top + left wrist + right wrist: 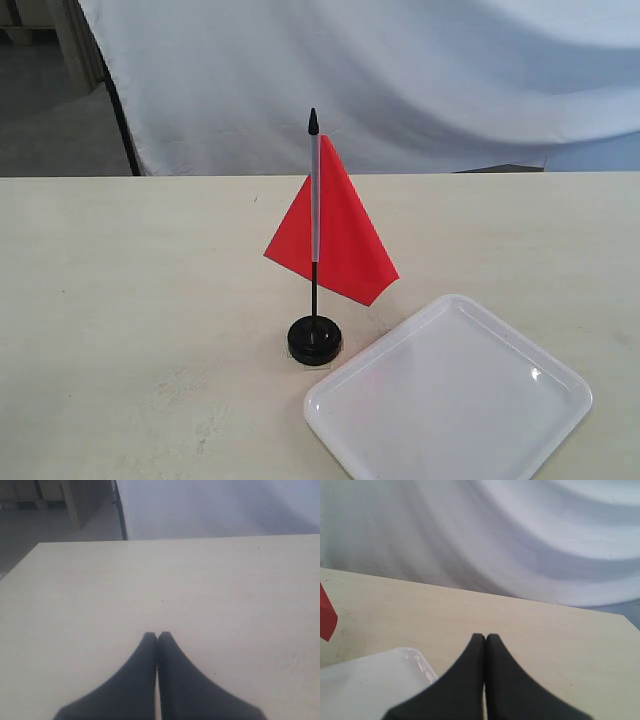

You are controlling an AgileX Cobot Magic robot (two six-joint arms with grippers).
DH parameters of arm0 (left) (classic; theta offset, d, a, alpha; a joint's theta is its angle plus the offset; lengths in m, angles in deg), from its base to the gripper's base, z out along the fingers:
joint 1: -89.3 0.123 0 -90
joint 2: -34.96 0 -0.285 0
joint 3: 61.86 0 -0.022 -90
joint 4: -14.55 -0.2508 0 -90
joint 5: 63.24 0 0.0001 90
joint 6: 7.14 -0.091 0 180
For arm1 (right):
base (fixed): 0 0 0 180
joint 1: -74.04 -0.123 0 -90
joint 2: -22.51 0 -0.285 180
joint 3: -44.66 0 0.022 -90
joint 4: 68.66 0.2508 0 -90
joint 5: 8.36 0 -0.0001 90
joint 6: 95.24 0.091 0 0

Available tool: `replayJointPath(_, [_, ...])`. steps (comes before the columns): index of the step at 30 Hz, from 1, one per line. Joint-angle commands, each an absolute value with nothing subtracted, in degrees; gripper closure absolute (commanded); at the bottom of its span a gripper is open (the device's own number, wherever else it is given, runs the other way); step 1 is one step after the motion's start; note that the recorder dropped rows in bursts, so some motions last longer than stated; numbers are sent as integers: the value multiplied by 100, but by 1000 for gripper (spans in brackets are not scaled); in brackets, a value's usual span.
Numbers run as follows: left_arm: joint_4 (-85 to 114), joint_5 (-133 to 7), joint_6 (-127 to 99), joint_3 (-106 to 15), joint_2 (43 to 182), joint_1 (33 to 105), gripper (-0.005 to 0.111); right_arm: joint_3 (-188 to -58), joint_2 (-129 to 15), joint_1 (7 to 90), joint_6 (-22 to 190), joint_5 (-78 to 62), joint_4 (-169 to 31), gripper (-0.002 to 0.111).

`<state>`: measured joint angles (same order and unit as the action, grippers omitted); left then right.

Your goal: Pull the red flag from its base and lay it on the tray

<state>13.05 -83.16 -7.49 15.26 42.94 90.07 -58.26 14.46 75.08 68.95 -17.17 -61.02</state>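
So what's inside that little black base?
The red flag stands upright with its thin stick in the base. The stick's lower end is hidden inside, so its depth cannot be seen.

A pale wooden table [130, 300] stands before a draped white cloth backdrop [420, 80].

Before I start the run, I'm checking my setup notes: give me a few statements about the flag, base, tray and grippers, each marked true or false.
1. The flag stands upright in the base. True.
2. The flag lies on the tray. False: nothing shows in the tray.
3. The left gripper and right gripper are both shut. True.
4. The base sits in the tray. False: it stands on the table, beside the tray.
5. The left gripper holds the flag. False: it is shut on nothing.
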Motion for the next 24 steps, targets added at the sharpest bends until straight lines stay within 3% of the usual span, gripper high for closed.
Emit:
replayJointPath(1, [1290,-8290,-714,1536,4275,8991,107,-5812,1472,7507,6894,-1725,-6122,109])
replayJointPath(7, [1290,-8290,-714,1536,4275,8991,107,-5812,1472,7507,6994,-1217,-6098,109])
replayJointPath(16, [1290,-8290,-714,1536,4275,8991,107,-5812,1472,7507,8335,1592,-6098,109])
replayJointPath(24, [1290,-8290,-714,1536,4275,8991,107,-6927,1472,7507,8406,1291,-6098,109])
